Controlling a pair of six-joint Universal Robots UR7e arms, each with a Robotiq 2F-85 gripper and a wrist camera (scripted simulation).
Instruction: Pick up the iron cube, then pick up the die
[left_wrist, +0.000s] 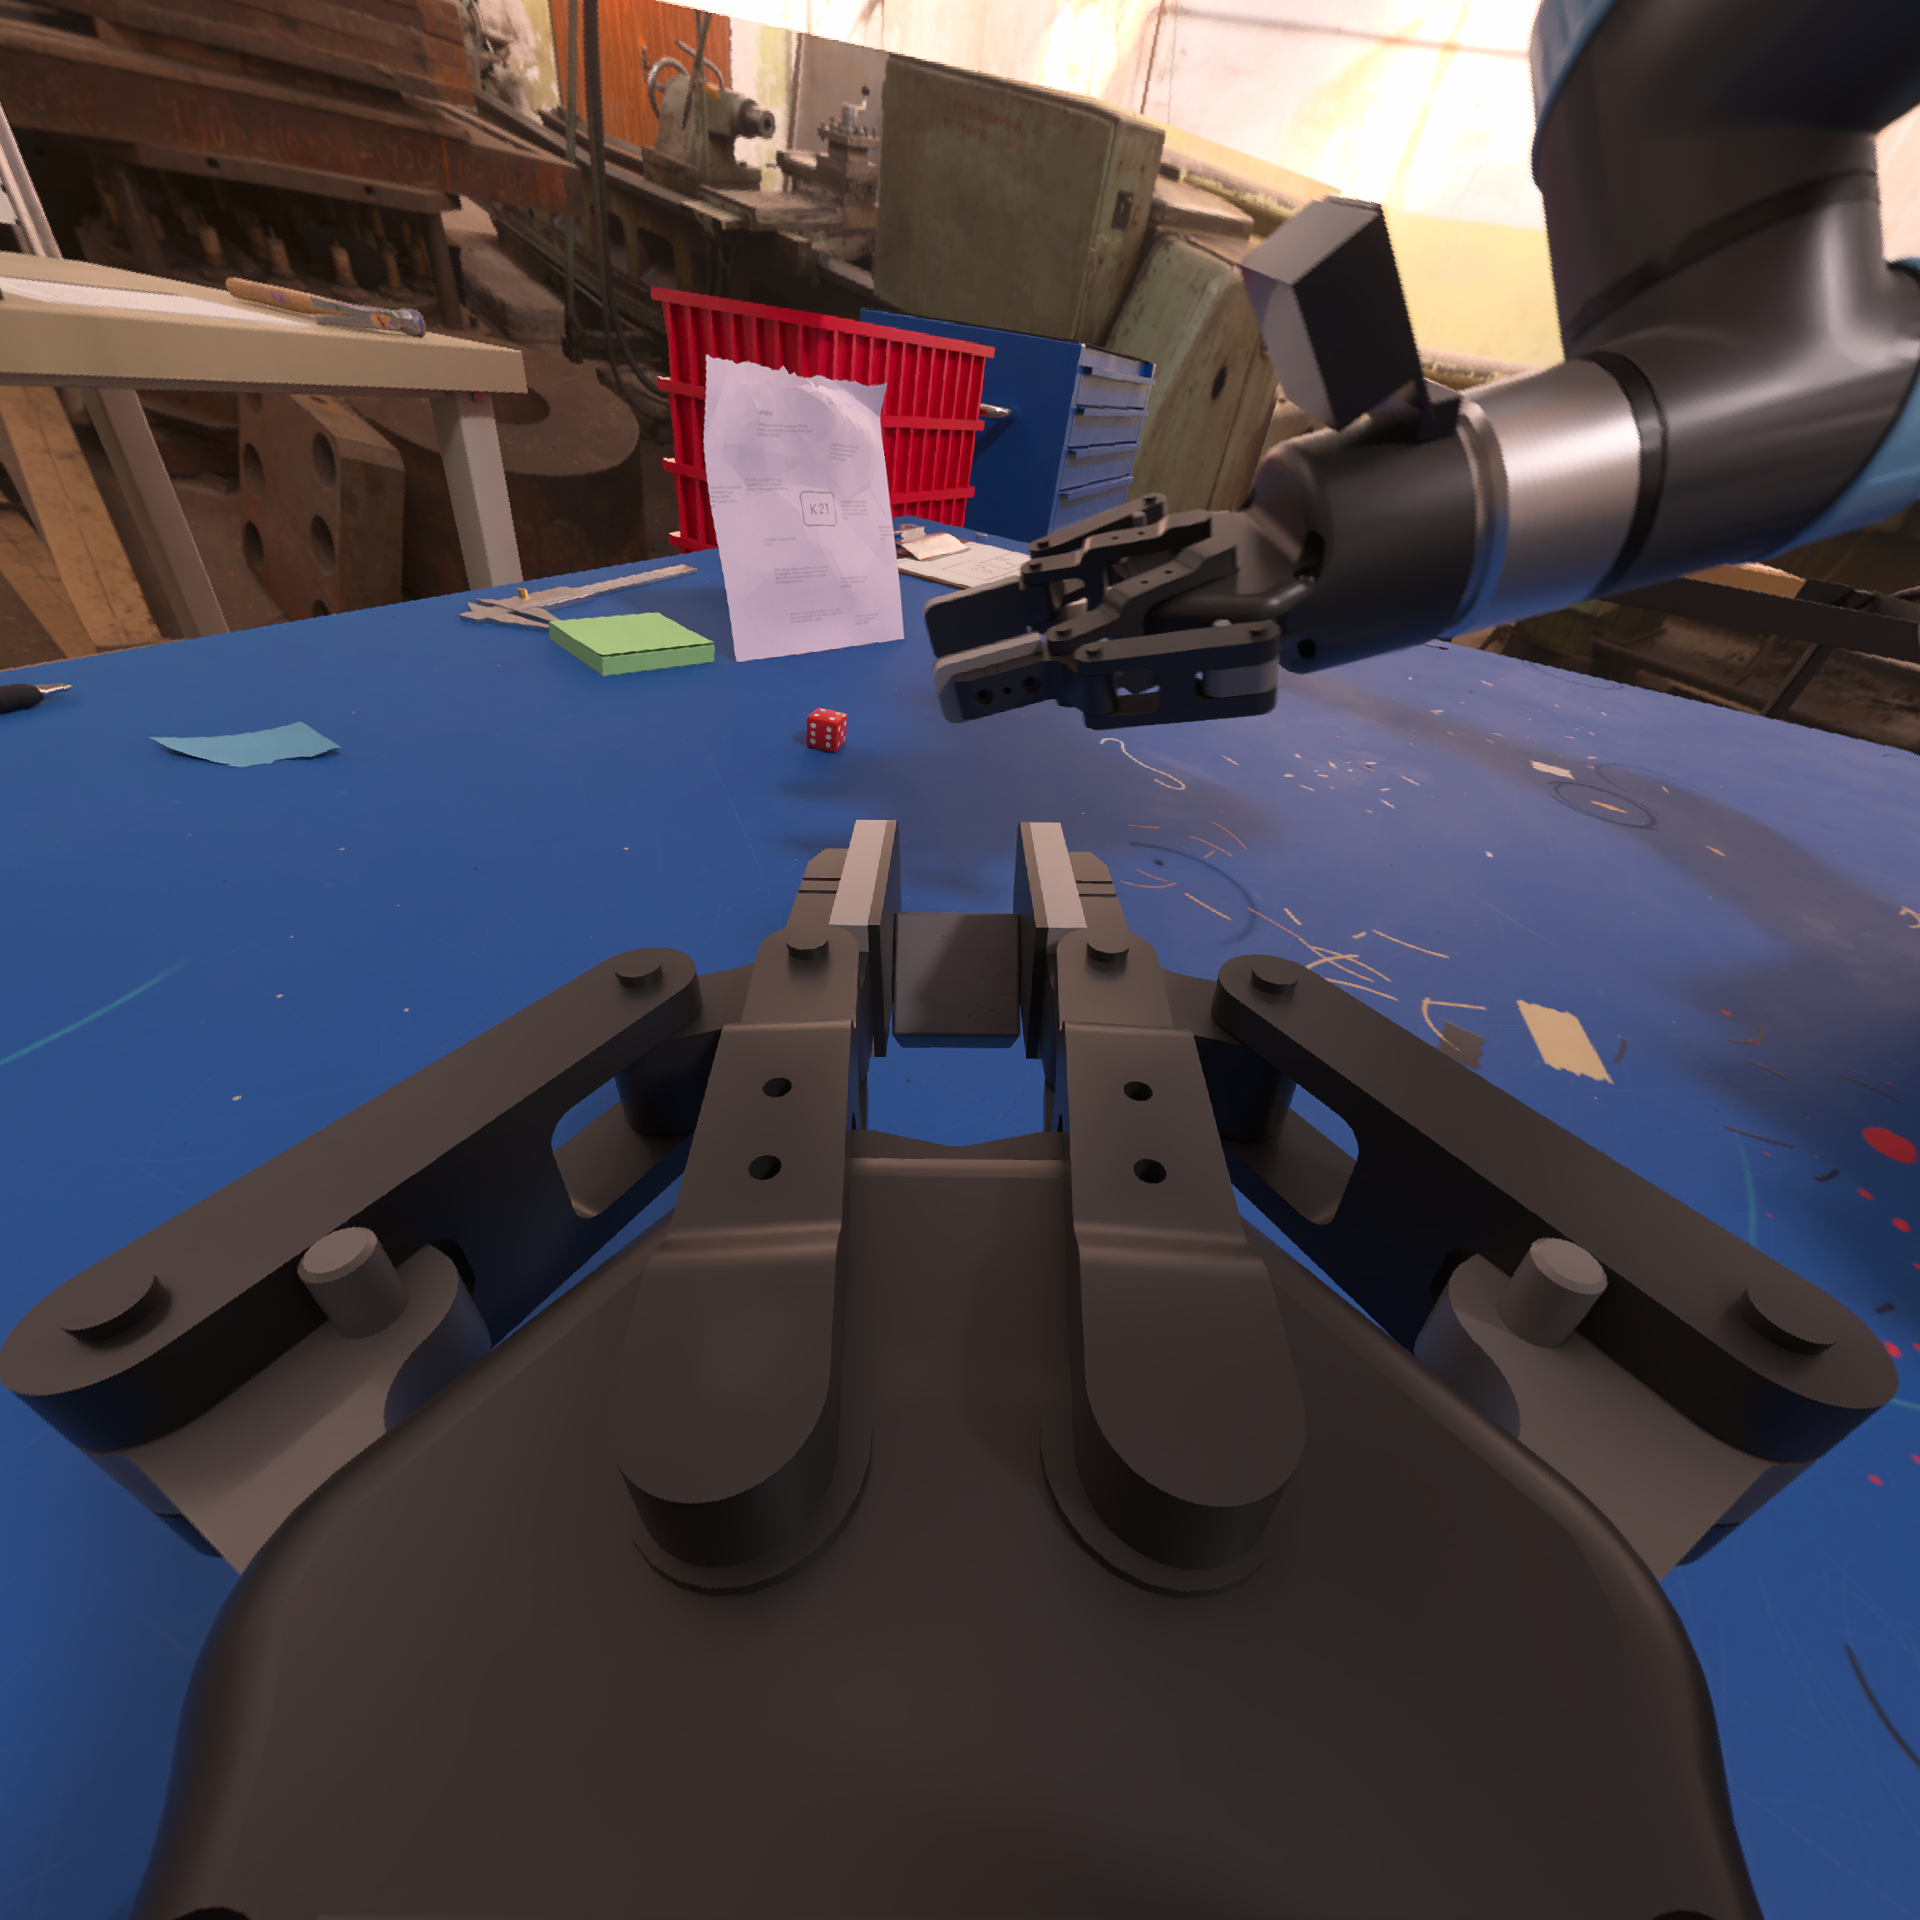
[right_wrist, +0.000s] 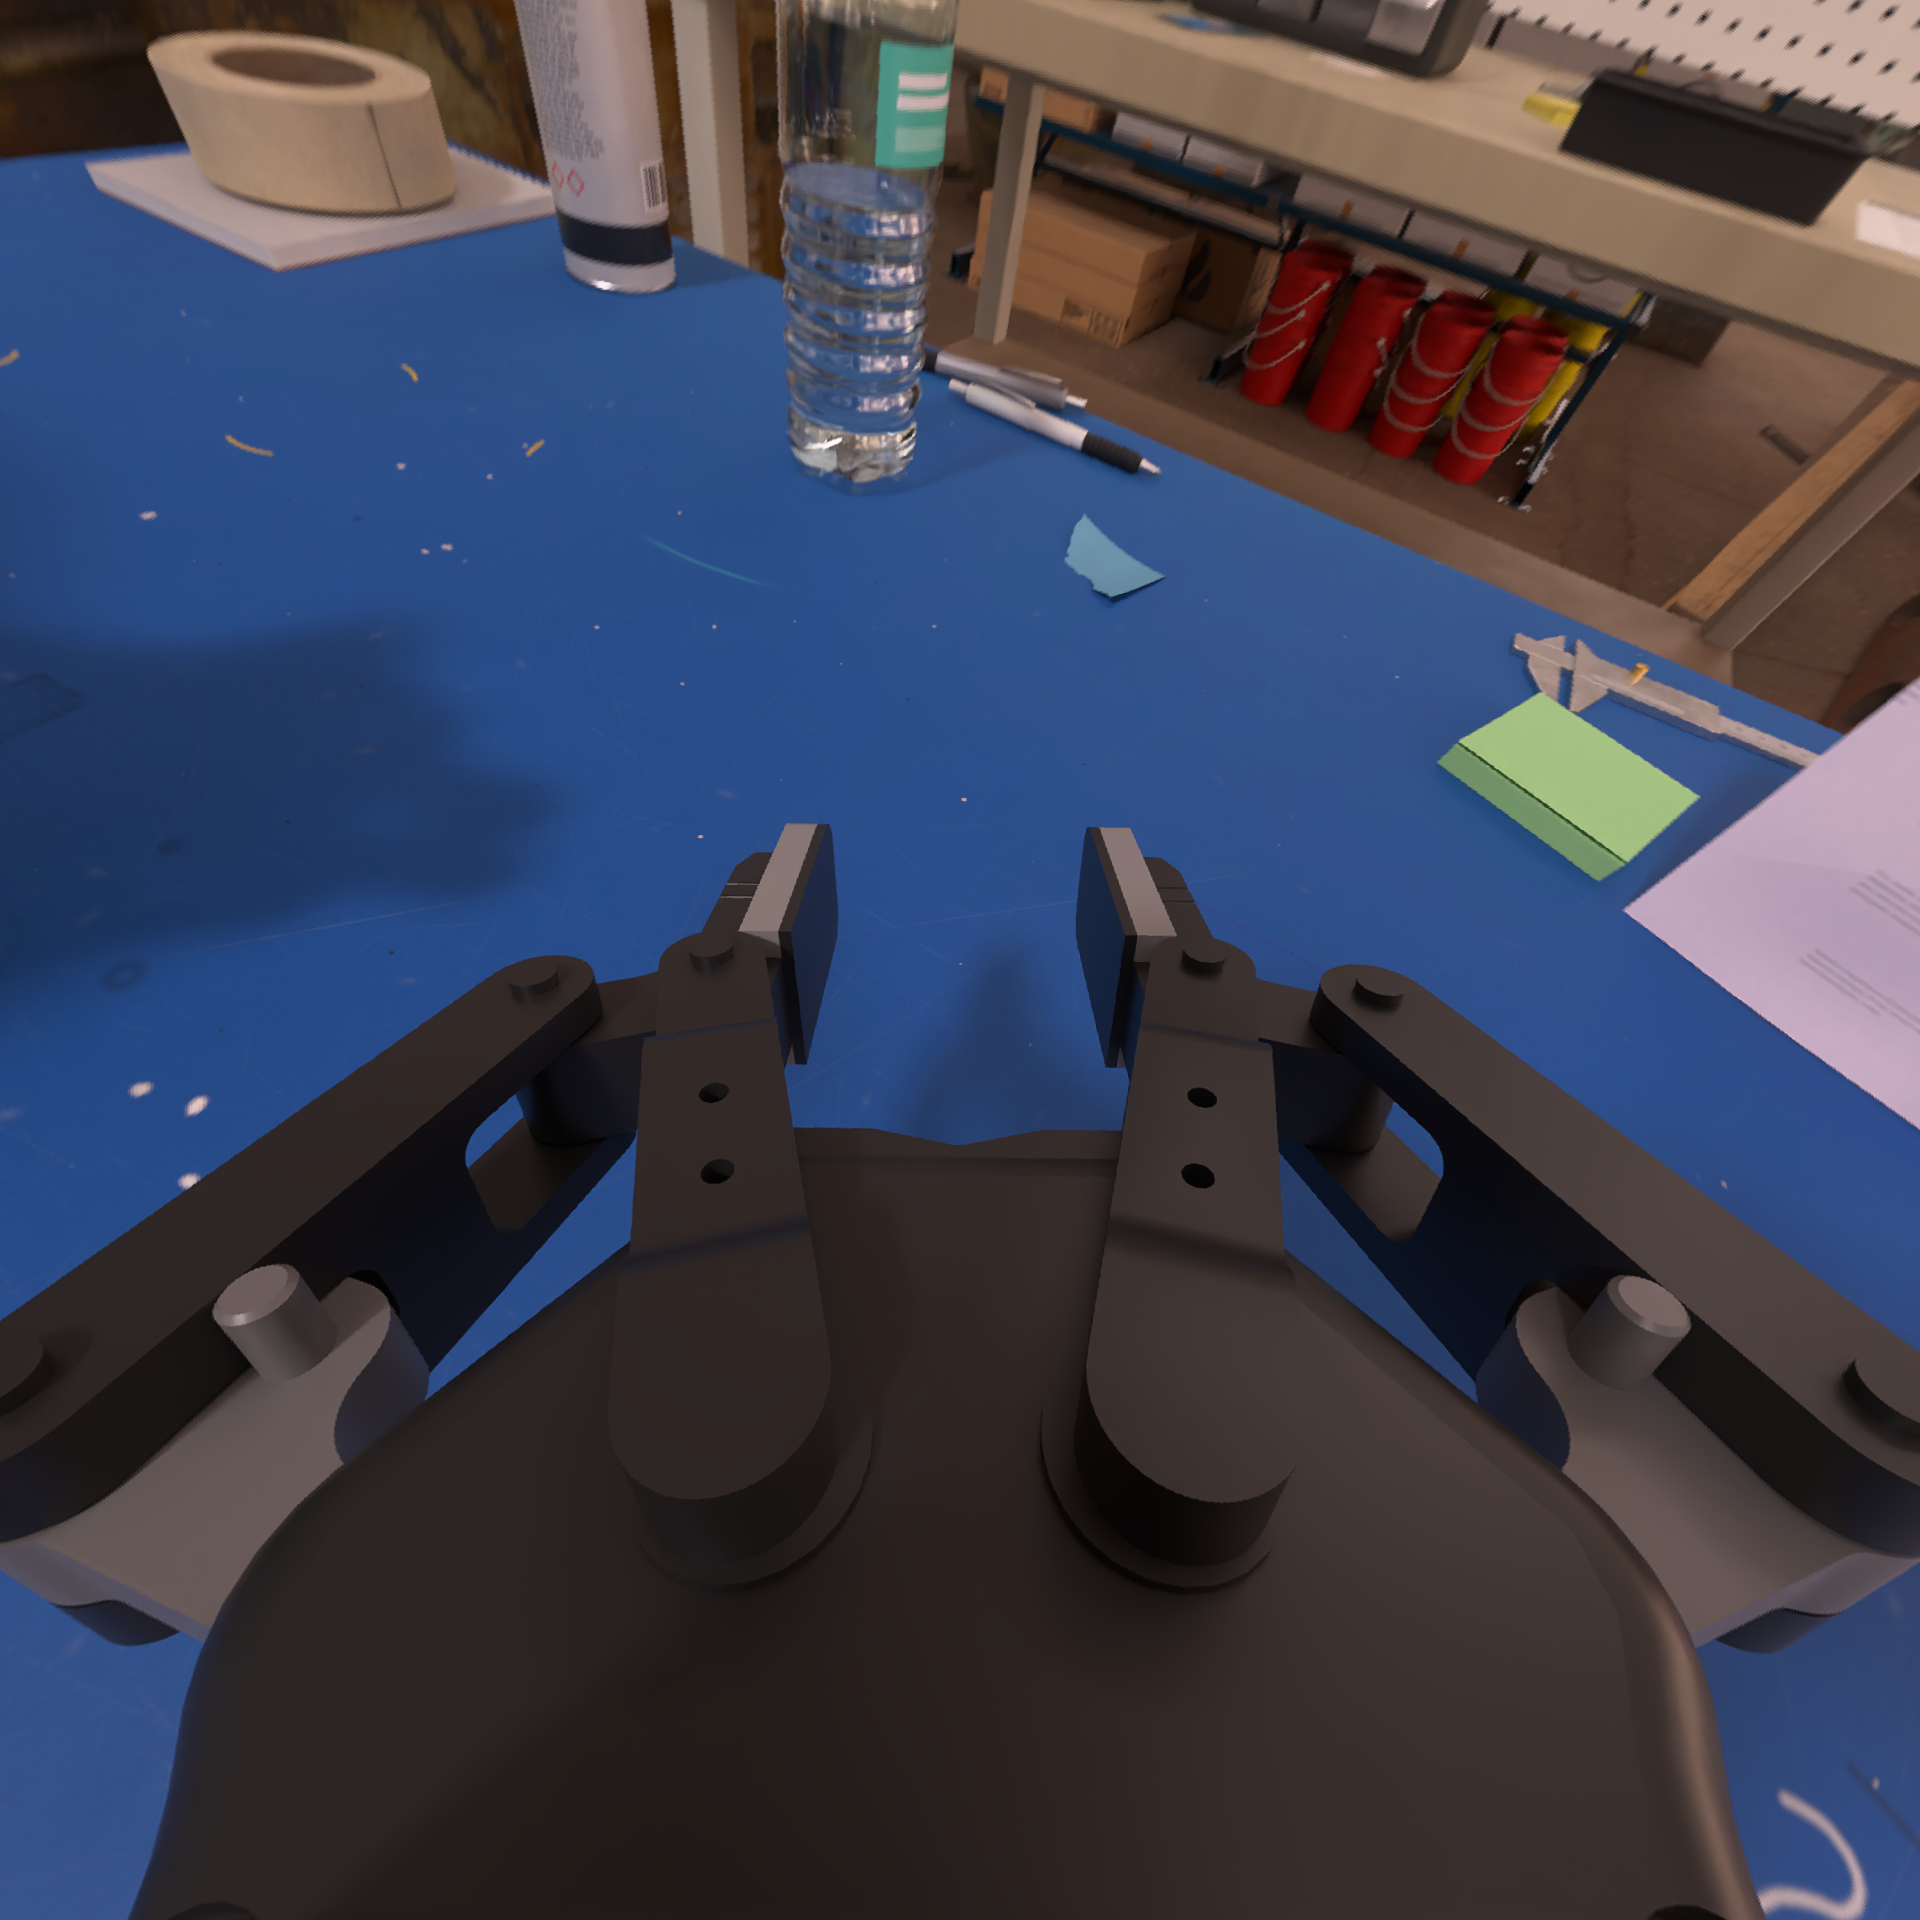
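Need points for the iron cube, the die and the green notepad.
iron cube (left_wrist: 956, 975): left wrist view, on its dark top face between the fingers.
die (left_wrist: 827, 729): left wrist view, on its red front face.
green notepad (right_wrist: 1569, 781): right wrist view, on its top sheet.

Left claw (left_wrist: 957, 883): matt dark plastic-looking links, lighter grey metal-like strips on the fingers. Iron cube (left_wrist: 956, 971) between the pads: dull dark metal, smooth, no shine. Die (left_wrist: 826, 729): glossy red plastic, white pips. Desk (left_wrist: 416, 883): matt blue top, scuffed, scratched and paint-flecked. Printed sheet (left_wrist: 800, 509): thin white paper, creased. Green pad (right_wrist: 1569, 784): matt stacked paper. Bottle (right_wrist: 854, 312): clear ribbed plastic, glossy. Caliper (right_wrist: 1652, 696): brushed bare metal. Tape roll (right_wrist: 301, 125): matt beige paper-like. Right claw (right_wrist: 956, 935): same matt finish.
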